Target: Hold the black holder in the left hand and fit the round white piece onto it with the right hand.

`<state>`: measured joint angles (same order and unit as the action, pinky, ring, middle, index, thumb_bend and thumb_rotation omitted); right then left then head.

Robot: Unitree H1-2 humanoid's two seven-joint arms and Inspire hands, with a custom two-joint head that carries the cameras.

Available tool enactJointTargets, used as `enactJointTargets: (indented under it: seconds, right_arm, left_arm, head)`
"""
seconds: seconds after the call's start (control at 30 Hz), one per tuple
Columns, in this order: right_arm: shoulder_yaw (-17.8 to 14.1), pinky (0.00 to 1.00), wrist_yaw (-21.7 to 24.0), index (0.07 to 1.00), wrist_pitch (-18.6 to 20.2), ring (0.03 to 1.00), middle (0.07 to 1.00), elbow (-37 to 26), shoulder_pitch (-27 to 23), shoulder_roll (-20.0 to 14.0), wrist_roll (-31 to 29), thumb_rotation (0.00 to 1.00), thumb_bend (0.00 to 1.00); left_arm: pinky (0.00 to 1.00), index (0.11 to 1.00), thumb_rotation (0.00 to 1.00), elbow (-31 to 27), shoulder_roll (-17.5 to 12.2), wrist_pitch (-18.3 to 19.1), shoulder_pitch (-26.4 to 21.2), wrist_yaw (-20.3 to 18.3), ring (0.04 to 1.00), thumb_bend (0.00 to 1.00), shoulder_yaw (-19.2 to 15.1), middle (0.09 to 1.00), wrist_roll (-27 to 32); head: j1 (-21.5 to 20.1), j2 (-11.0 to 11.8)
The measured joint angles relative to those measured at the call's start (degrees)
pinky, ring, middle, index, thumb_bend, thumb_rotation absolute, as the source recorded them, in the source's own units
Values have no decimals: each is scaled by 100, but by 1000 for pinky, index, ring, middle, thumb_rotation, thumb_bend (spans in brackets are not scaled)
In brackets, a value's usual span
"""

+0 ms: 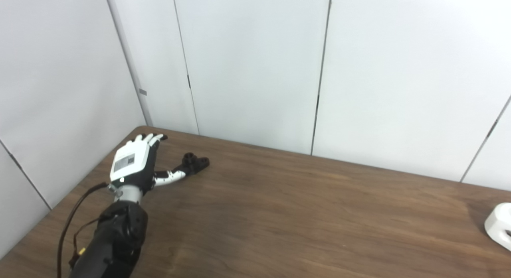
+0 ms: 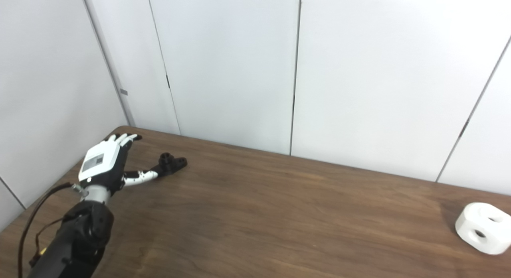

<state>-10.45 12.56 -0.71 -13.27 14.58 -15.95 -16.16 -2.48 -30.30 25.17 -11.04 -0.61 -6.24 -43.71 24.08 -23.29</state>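
One left hand (image 1: 133, 164) lies open near the table's (image 1: 279, 214) far left corner in the left eye view, thumb touching the black holder (image 1: 195, 163). Right eye view: round white piece (image 2: 484, 233) sits at the right edge; the right hand is unseen.

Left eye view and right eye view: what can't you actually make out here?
- Right hand: not in either view.
- White piece: cut by the right edge in the left eye view.
- Black holder: too small for detail; the left hand thumb covers its near end.
- Left palm: faces away.
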Motion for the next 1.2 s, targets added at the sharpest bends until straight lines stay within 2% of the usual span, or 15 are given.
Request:
enactJointTargets:
  seconds: [0.13, 0.27, 0.57, 0.87, 1.2]
  right_arm:
    - [3, 1000, -2, 995, 1, 1000, 997, -6, 29, 0, 1, 1000, 687]
    - [17, 1000, -2, 995, 2, 1000, 1000, -30, 55, 0, 1, 1000, 691]
    - [25, 1000, -7, 987, 11, 1000, 999, -85, 102, 1, 0, 1000, 692]
    - [23, 1000, -9, 988, 19, 1000, 999, -128, 126, 2, -15, 1000, 681]
    - [23, 985, -21, 988, -4, 1000, 1000, -171, 147, 5, -13, 1000, 669]
  left_arm:
    - [996, 861, 447, 257, 70, -29, -142, -20, 1000, 888, -98, 969, 562]
    - [1000, 851, 442, 635, 80, -28, -347, -24, 1000, 893, -72, 965, 806]
    - [1000, 847, 465, 1277, 60, 8, -761, -25, 1000, 902, 178, 964, 979]
    - [1000, 850, 468, 1467, 1, 46, -821, -140, 1000, 903, 347, 962, 1162]
    - [1000, 849, 465, 1625, -120, 117, -918, -140, 1000, 898, 644, 961, 1115]
  head:
    - [-35, 0]
    - [-53, -18]
    - [-88, -53]
    - [-106, -88]
    - [-141, -105]
